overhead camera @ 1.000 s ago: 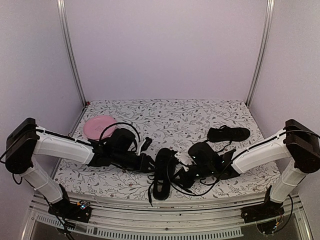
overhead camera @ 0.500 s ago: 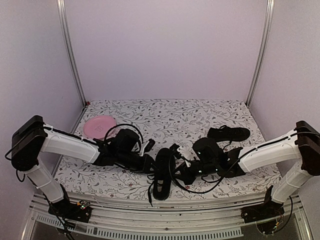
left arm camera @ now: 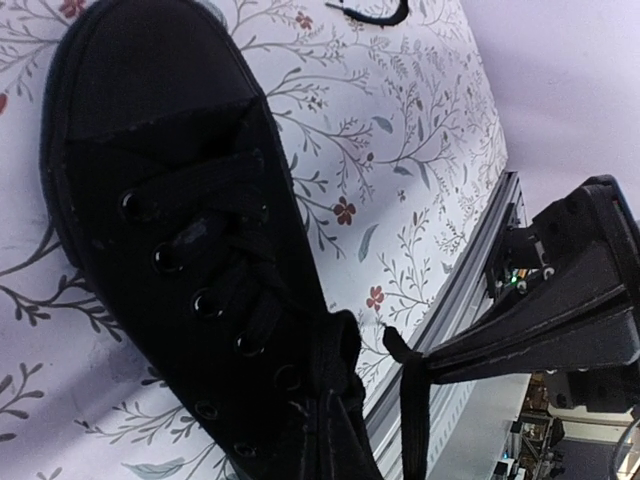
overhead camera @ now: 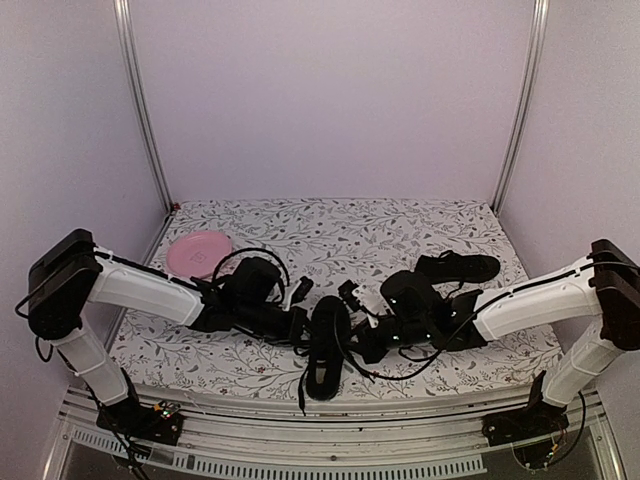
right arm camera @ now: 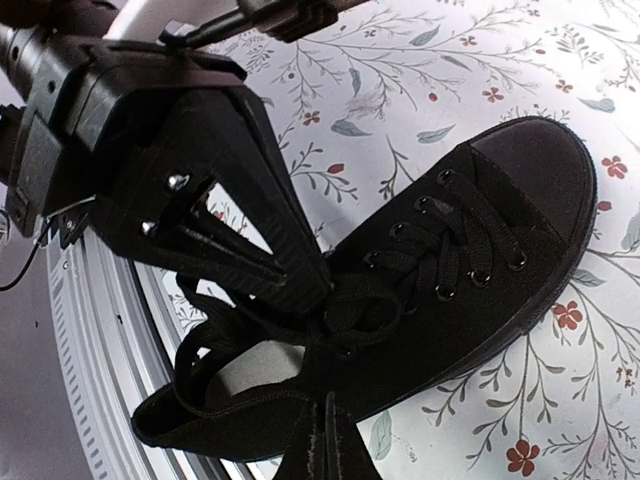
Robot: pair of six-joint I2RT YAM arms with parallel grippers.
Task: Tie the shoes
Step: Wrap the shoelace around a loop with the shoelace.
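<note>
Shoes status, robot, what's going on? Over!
Left claw shut on near shoe's lace. Right claw shut by its middle. Bow not tied. Other shoe, plate well clear.

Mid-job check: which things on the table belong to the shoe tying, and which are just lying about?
For the job: near black shoe, its laces, far black shoe, left claw, right claw.
Lying about: pink plate.

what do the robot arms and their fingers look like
Both the left arm and the right arm have white tubular links with black boxy joints. The wrists and ends are black with white brackets. The fingers are flat matte black wedges tapering to a narrow tip, with small silver screws. Thin black cables loop above the wrists. No markings are visible.
</note>
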